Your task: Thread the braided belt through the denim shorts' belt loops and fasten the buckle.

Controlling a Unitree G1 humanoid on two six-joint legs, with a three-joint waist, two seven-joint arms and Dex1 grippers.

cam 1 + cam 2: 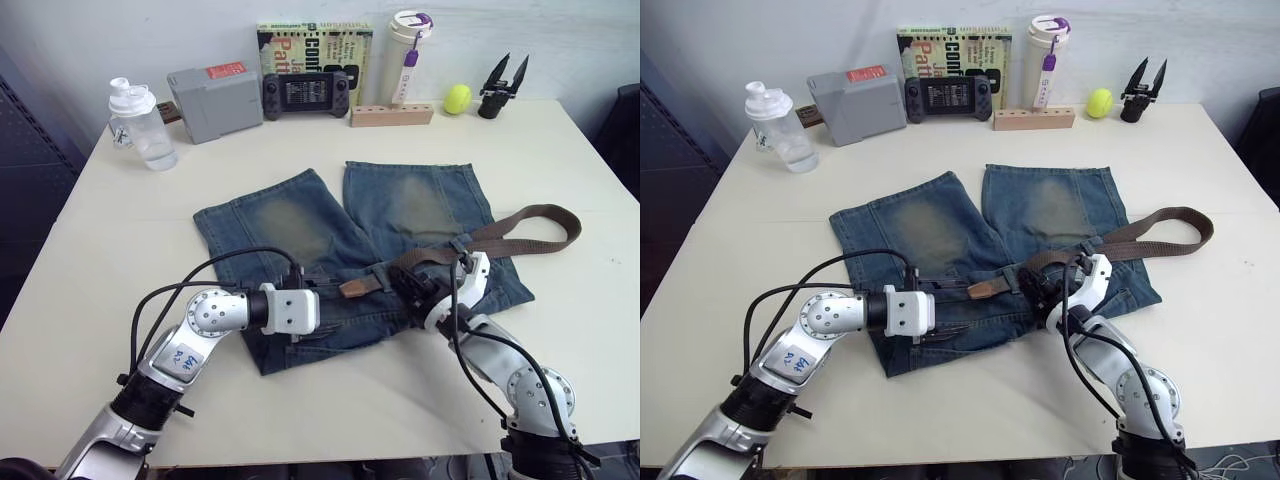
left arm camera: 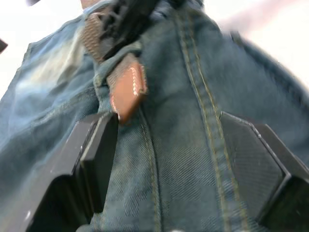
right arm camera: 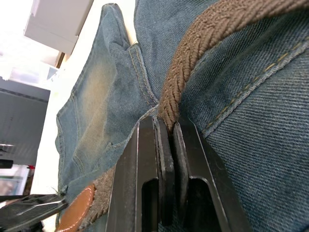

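While the right gripper (image 3: 166, 145) pinches the braided belt (image 3: 193, 43) on the denim shorts (image 1: 300, 225), the left gripper (image 2: 164, 159), fingers spread, faces its leather tip; book lettering is partly readable.

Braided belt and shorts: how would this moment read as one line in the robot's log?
step: threading | right gripper: shut on braided belt | left gripper: open over denim shorts, near leather tip | buckle: unfastened

The book (image 1: 314, 42) cover reads "CONF" and "Pat", partly hidden.
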